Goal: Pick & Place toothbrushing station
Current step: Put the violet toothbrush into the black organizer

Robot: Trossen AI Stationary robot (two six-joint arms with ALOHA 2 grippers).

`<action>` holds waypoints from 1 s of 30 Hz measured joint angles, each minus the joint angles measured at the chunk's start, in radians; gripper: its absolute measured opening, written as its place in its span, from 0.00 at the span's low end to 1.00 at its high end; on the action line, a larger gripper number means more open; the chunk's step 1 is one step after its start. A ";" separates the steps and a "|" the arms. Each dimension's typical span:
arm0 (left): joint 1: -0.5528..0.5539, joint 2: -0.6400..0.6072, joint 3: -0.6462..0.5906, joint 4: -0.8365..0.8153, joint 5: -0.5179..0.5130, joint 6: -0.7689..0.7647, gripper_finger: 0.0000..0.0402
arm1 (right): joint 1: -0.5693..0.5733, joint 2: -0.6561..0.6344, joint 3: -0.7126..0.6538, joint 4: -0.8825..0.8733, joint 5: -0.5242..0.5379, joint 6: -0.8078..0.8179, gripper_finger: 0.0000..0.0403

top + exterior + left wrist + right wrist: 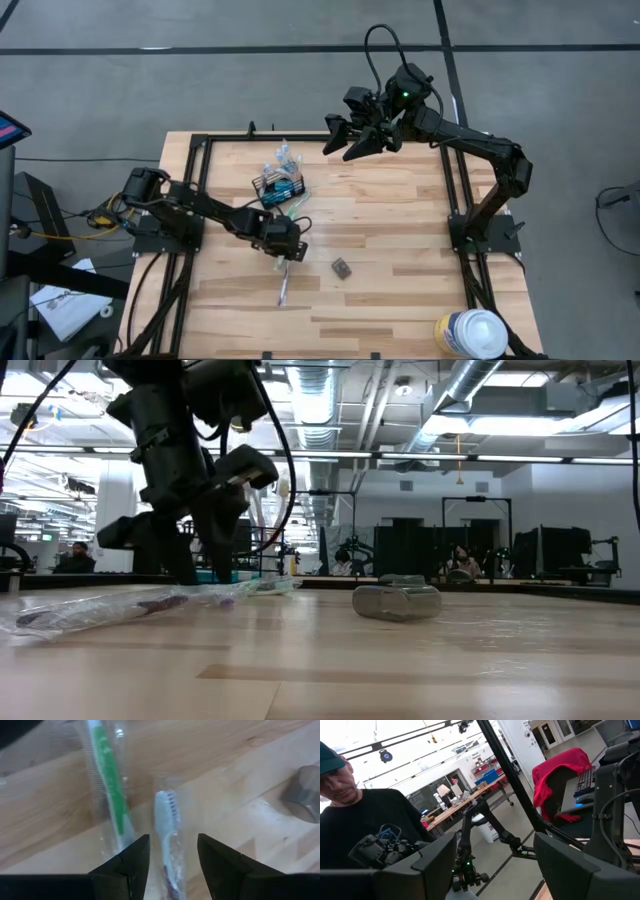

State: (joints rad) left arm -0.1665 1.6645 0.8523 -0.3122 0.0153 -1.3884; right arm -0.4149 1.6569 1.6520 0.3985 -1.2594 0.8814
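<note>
**Left wrist view: white toothbrush lined up between the open fingers**

Left wrist view shows the white toothbrush [165, 827] in its clear wrapper, lying on the table [60, 810]. Its long side runs straight out from the left gripper [172, 865], with the bristle head at the far end, near the middle of the frame. The handle end lies right between the two dark fingers. The fingers are partly open and nothing is held yet. A green toothbrush [112, 790] lies just beside it, at the upper left of the frame.

In the high view, the left gripper [285, 247] is seen low over the table, left of centre. The black caddy [277, 187] stands near it, just above in the frame, with brushes and tubes sticking out. The right gripper [362, 135] is held high at the top of the frame, wide open and empty, well apart from the brushes. So the left arm is much nearer. A straight drop and a squeeze across the thin handle is probably all that is needed.
</note>
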 joint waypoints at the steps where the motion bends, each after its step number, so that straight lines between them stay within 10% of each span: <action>1: 0.000 0.003 -0.003 0.001 0.000 0.000 0.40 | 0.000 0.000 0.000 0.000 0.000 0.000 0.63; 11: 0.010 0.020 -0.015 0.009 -0.005 -0.003 0.36 | 0.000 0.000 0.000 0.000 0.003 0.000 0.63; 21: 0.044 0.022 -0.017 0.018 0.027 0.078 0.03 | 0.000 0.000 0.000 0.000 0.003 0.000 0.63; 30: 0.048 0.009 -0.017 0.260 -0.006 0.173 0.01 | 0.000 0.000 0.000 0.000 0.003 0.000 0.63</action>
State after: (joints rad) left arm -0.1190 1.6731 0.8349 -0.0522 0.0088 -1.2149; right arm -0.4152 1.6569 1.6520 0.3985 -1.2564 0.8810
